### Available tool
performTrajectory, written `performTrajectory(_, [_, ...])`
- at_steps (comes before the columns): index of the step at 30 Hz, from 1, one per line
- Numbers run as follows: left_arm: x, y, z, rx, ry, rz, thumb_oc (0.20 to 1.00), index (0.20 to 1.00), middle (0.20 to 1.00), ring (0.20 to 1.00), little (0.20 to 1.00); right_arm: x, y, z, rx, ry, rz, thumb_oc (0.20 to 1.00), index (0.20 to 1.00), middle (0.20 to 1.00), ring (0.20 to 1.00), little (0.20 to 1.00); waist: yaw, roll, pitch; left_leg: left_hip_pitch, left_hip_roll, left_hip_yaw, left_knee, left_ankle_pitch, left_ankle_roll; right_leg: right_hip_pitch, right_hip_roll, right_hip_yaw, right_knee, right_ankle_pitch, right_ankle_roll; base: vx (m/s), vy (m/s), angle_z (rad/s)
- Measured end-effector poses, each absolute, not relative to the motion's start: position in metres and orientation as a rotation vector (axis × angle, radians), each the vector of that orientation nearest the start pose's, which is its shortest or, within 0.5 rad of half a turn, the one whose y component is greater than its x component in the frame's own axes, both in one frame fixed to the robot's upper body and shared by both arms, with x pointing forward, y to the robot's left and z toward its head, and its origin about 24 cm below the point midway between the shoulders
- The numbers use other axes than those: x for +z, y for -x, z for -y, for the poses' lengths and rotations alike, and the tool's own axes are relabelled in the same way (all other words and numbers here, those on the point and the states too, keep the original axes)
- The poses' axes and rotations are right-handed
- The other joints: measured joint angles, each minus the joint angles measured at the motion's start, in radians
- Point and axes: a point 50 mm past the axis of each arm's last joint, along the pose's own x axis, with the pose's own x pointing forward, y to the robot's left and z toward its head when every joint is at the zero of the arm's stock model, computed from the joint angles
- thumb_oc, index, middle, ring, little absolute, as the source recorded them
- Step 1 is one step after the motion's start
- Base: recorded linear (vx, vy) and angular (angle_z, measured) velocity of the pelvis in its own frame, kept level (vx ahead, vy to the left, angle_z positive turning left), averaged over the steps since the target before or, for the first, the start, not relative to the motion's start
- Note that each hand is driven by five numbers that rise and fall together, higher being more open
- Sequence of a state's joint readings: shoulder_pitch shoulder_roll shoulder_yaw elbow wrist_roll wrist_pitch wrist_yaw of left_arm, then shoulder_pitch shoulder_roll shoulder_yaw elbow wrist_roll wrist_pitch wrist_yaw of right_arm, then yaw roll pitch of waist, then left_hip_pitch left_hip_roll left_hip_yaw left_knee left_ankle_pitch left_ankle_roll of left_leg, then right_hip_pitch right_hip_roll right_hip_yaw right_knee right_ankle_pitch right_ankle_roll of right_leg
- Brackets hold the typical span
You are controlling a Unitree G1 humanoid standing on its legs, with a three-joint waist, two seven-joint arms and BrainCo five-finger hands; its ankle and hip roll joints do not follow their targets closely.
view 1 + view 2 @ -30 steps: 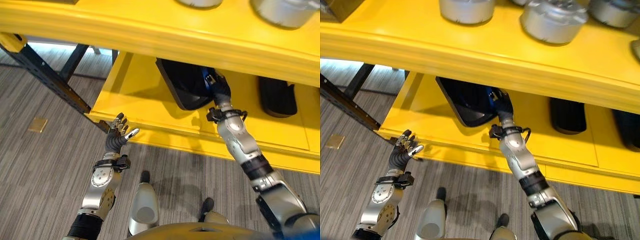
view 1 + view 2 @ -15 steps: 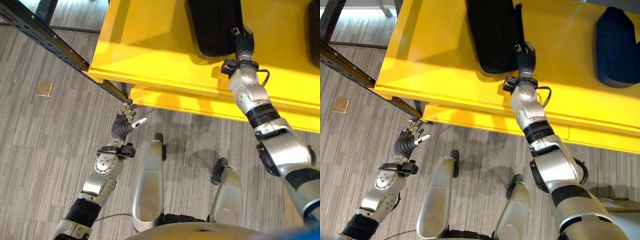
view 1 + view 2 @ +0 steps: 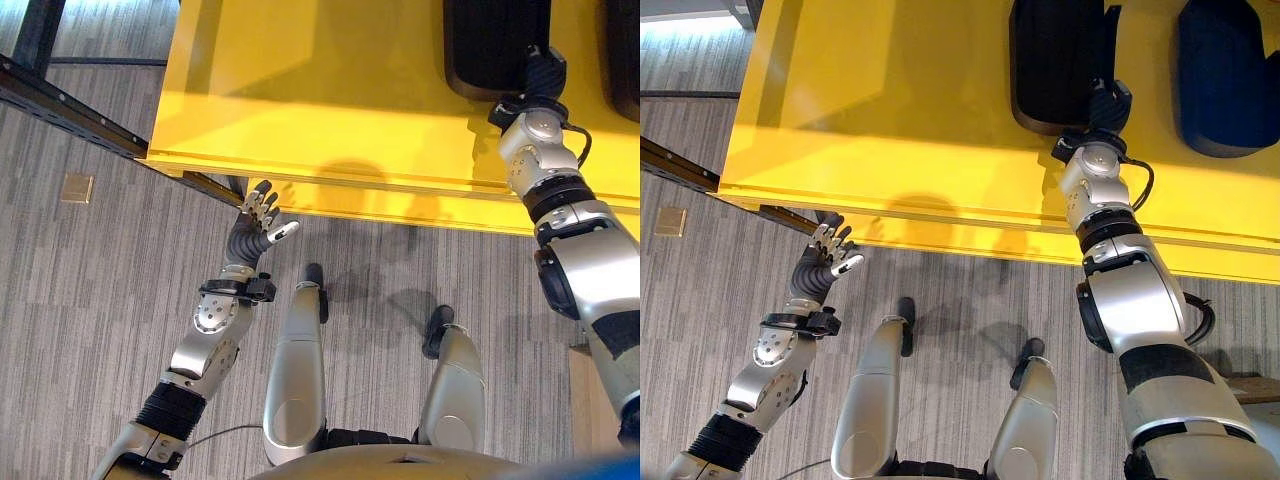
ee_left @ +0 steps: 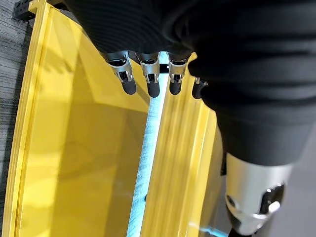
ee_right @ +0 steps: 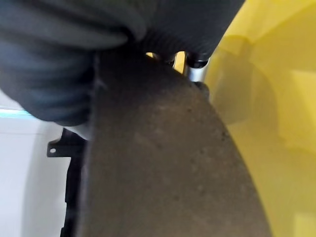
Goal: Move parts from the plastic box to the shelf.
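Note:
A flat black part (image 3: 492, 48) lies on the yellow shelf (image 3: 300, 100), seen from above. My right hand (image 3: 1103, 103) is at the part's near edge and grips it. In the right wrist view the part's dark surface (image 5: 163, 163) runs across close in front, and a silver finger (image 5: 195, 74) shows behind it. My left hand (image 3: 252, 228) is raised over the floor just in front of the shelf's edge. It is open and holds nothing, its fingers (image 4: 148, 74) straight.
A second dark part (image 3: 1225, 75) lies on the same shelf to the right of the first. A black perforated frame bar (image 3: 60, 100) runs out to the left under the shelf. A small tan square (image 3: 76, 187) sits on the grey carpet.
The camera has tipped down, so the shelf sits higher in the picture and the upper level is gone. My right hand stays on the black part. My left hand stays raised and open.

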State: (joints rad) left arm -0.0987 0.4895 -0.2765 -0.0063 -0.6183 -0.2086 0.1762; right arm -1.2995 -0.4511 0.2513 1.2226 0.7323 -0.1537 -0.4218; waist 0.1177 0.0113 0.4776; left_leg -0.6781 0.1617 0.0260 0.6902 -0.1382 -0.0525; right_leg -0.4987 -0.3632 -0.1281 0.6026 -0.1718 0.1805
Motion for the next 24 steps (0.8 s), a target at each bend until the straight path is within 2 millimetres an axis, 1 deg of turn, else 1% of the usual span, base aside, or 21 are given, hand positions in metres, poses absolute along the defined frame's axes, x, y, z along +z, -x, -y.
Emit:
performTrajectory(5, [0.079,-0.265,-0.181,-0.085,0.158,0.145,1.000,1.000,1.000,1.000,1.000,0.239,-0.419,0.232,-0.514,-0.189,0.179,0.200,0.200,0.200,0.200,0.200,0.002,0.015,-0.018,-0.002,-0.003,-0.004,-0.009,0.002,-0.001,0.002,-0.002,-0.009,-0.008,0.000,0.000,0.00,-0.004,0.01])
performTrajectory(7, [0.076,-0.264,-0.179,-0.091,0.158,0.136,1.000,1.000,1.000,1.000,1.000,0.234,-0.419,0.236,-0.529,-0.173,0.161,0.200,0.200,0.200,0.200,0.200,0.005,0.017,-0.031,-0.003,-0.005,-0.004,-0.013,0.002,-0.002,0.002,-0.004,-0.010,-0.011,0.000,0.000,0.00,0.000,0.00])
performTrajectory(13, [0.076,-0.264,-0.175,-0.101,0.161,0.139,1.000,1.000,1.000,1.000,1.000,0.230,-0.419,0.235,-0.528,-0.154,0.137,0.200,0.200,0.200,0.200,0.200,0.006,0.016,-0.051,-0.004,-0.005,-0.003,-0.018,0.004,-0.003,0.002,-0.003,-0.013,-0.019,0.000,0.000,0.00,0.000,0.00])
performTrajectory(16, [0.078,-0.265,-0.176,-0.086,0.162,0.144,1.000,1.000,1.000,1.000,1.000,0.229,-0.420,0.233,-0.522,-0.140,0.138,0.200,0.200,0.200,0.200,0.200,0.003,0.016,-0.052,-0.004,-0.005,-0.003,-0.018,0.004,-0.003,0.002,-0.003,-0.015,-0.020,0.000,0.000,0.00,0.000,0.00])
performTrajectory(24, [0.078,-0.264,-0.177,-0.077,0.165,0.149,1.000,1.000,1.000,1.000,1.000,0.224,-0.423,0.210,-0.474,-0.136,0.143,0.200,0.200,0.200,0.200,0.200,-0.013,0.011,-0.057,-0.004,-0.004,-0.004,-0.019,0.004,-0.004,0.003,-0.002,-0.016,-0.024,0.000,0.000,0.00,0.000,0.00])
